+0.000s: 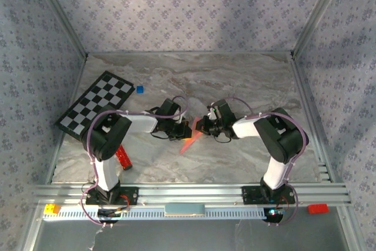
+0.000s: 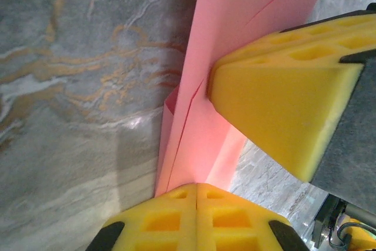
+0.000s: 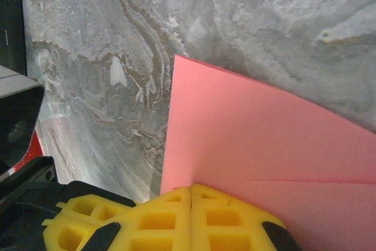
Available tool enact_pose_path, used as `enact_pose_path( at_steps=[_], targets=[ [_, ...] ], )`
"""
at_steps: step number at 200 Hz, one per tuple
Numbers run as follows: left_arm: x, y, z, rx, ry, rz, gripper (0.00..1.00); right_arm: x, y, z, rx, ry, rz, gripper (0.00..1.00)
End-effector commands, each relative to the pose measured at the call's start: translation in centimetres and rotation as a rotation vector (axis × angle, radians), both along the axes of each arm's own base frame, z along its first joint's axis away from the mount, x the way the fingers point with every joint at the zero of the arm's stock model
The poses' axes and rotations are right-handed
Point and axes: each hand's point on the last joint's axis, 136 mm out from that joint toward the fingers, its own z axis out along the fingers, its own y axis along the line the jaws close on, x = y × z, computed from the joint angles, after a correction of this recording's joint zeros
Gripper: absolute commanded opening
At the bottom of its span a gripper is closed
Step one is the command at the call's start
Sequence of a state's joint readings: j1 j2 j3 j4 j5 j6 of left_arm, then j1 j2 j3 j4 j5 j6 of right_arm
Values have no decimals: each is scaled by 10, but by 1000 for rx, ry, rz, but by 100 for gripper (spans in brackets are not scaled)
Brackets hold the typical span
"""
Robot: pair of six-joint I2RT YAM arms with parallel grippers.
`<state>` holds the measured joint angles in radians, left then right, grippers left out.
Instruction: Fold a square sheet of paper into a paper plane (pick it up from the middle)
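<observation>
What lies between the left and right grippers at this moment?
The folded pink paper spans the gap. The left gripper and right gripper each have their jaws shut on it. The left wrist view shows this best.

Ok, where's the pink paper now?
The pink paper is mid-table in the top view, held by the left gripper and right gripper, right of the checkerboard.

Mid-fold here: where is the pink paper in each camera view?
Top external: pink paper near the picture's centre.
Left wrist: paper runs from top centre down into the left gripper.
Right wrist: paper lower right, rising from the right gripper.
Shared landmark: the grey marble tabletop.
</observation>
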<state>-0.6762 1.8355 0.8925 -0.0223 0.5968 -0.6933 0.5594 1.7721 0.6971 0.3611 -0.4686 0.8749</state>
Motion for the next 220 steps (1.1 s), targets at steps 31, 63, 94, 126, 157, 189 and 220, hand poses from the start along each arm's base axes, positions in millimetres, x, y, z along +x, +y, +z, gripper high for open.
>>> enact_pose_path(
  at_steps=[31,63,94,126,157,189,220],
  targets=[
    [-18,14,29,29,8,-1,2,-13,-17,-36,-96,84,-32,3],
    [-19,-7,56,-52,-17,-50,4,-15,-20,-35,-104,81,-35,3],
    [-22,-14,43,-43,23,-78,4,-16,-21,-35,-106,83,-38,3],
    [-27,-11,18,13,50,-91,4,-17,-22,-35,-112,81,-40,3],
    [-43,6,-13,82,112,-77,3,-21,-26,-40,-126,89,-40,3],
    [-71,25,-26,112,173,-79,3,-23,-31,-46,-139,97,-44,3],
    [-94,45,-33,149,211,-78,2,-24,-34,-50,-141,106,-48,3]
  ],
)
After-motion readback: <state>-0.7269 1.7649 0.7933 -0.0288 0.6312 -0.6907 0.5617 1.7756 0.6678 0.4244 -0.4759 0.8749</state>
